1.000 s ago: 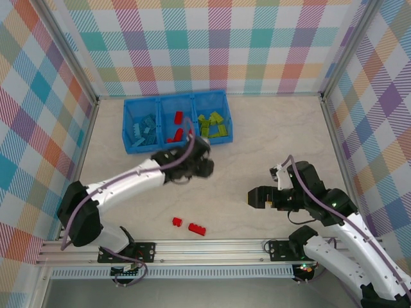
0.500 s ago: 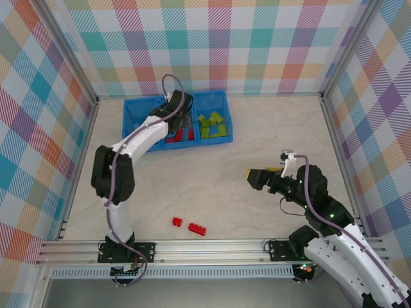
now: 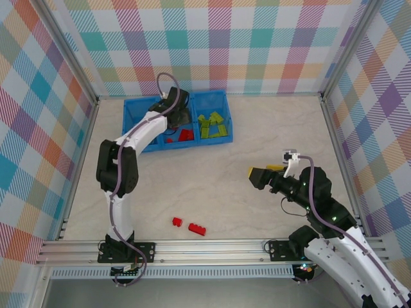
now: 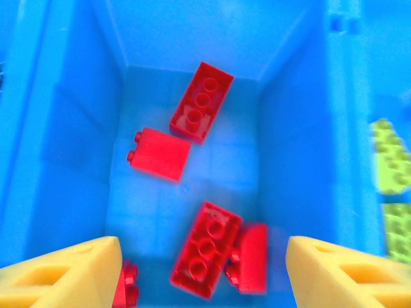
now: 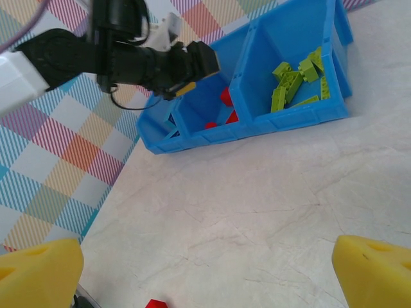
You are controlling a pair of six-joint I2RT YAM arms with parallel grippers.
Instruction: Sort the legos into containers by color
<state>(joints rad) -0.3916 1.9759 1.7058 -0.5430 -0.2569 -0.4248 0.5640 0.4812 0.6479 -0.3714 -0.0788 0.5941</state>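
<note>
Now, left end effector (image 4: 205, 276) spread over red legos (image 4: 200, 102) in middle container (image 4: 286, 160), earlier less open.

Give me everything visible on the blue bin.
Bright blue plastic bin, one piece with three open-top compartments in a row, flat on the table at its far edge. Middle holds red bricks, right holds lime bricks, left sits partly behind the left arm. Left gripper hangs over the middle one, fingers apart.

I see glossy, smooth plastic on the red legos (image 4: 200, 102) and the blue containers (image 4: 192, 32). The counter (image 3: 225, 173) looks matt, faintly veined like stone.
</note>
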